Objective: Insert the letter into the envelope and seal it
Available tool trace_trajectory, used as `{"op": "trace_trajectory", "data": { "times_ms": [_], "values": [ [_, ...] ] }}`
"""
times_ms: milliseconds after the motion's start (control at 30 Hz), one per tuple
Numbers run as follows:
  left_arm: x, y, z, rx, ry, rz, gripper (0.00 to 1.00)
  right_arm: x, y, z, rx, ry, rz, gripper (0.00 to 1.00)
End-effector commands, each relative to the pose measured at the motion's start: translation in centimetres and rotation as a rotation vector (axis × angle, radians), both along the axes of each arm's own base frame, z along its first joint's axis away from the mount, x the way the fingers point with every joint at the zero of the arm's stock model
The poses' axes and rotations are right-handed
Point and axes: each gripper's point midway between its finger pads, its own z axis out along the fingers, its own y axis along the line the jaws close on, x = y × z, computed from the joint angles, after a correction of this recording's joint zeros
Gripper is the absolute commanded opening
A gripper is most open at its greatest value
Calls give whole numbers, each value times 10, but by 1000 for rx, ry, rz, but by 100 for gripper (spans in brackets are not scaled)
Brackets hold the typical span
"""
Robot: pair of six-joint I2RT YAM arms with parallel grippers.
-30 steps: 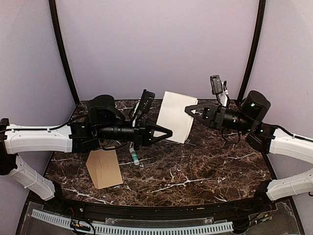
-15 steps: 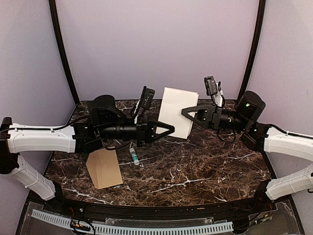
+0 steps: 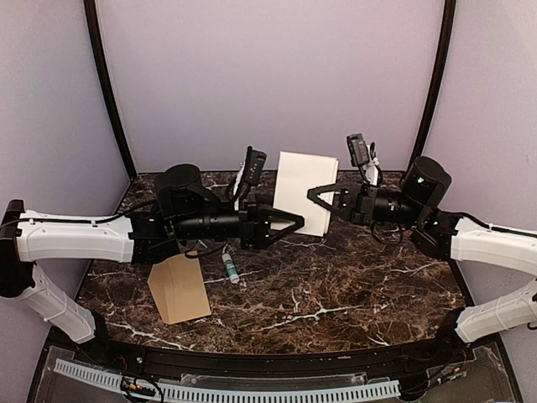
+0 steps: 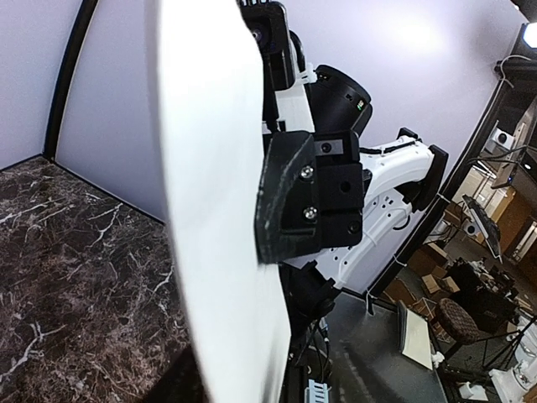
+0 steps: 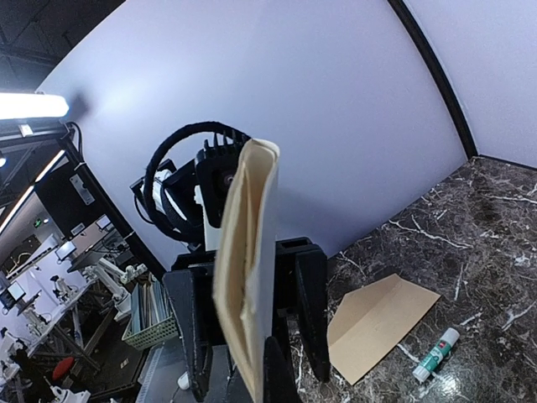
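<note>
Cropped top and bottom in the left wrist view, the letter (image 4: 218, 210) hides one right jaw.

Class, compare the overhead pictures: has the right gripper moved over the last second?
Yes. The right gripper has shifted leftward across the top view, away from the black corner post on the right.

1. overhead view: even, soft light from above, moderately bright; the dark marble table (image 3: 352, 285) shows only a faint sheen, and shadows are weak and soft-edged; the picture is sharp throughout.
2. left wrist view: the letter (image 4: 210, 210), very close to the lens, is washed out to plain white with a soft edge; a lamp (image 4: 527, 35) flares at the top right.
3. right wrist view: a light strip (image 5: 33, 105) glares at the left; the near paper edge is blurred; straight lines bow toward the edges.
</note>
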Motion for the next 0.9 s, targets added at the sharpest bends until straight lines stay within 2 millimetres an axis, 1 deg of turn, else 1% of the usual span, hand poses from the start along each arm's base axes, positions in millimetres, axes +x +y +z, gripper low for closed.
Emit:
{"op": "trace_trajectory", "data": {
  "times_ms": [0,67,133,167,200,233,267,300,333,367,400,433,467,500,567,600,667,700,733,767,867],
  "values": [
    [-6,10,21,-4,-104,-8,76,-8,-4,6,-7,-47,10,0],
    [-3,14,28,15,-133,22,80,-14,-4,3,-19,-53,41,0],
    [-1,17,37,20,-162,41,79,-20,-4,0,-27,-56,81,0],
    [-1,18,43,19,-169,45,75,-23,-3,0,-28,-58,98,0],
    [0,17,44,21,-178,49,73,-26,-3,-1,-31,-57,114,0],
    [1,17,50,17,-183,54,69,-27,-2,-4,-35,-54,128,0],
    [3,16,50,20,-187,57,67,-29,-1,-5,-38,-55,141,0],
    [4,15,56,14,-193,61,61,-31,-1,-6,-40,-54,151,0],
    [6,12,59,11,-196,63,58,-32,-1,-6,-42,-55,157,0],
    [8,11,60,10,-196,67,49,-33,0,-7,-45,-54,162,0],
    [10,8,62,8,-194,69,43,-33,0,-8,-49,-54,164,0],
    [11,7,62,8,-191,71,27,-34,0,-9,-51,-57,164,0],
    [14,5,63,7,-185,76,18,-34,0,-9,-52,-58,163,0],
    [14,4,64,4,-183,78,4,-34,-1,-9,-52,-60,161,0],
    [18,5,65,-9,-175,97,0,-33,-1,-9,-55,-63,152,0],
    [20,6,65,-13,-169,111,0,-32,-1,-10,-60,-61,145,9],
    [21,10,68,-30,-166,132,0,-30,-1,-14,-68,-53,133,34],
    [21,11,68,-35,-164,138,0,-29,0,-17,-71,-49,132,40],
    [21,14,69,-46,-161,147,0,-29,0,-18,-71,-48,134,43],
    [22,15,70,-53,-159,157,0,-29,0,-20,-71,-43,139,43],
    [23,23,73,-79,-151,183,0,-31,1,-24,-64,-41,151,32]
  ]
}}
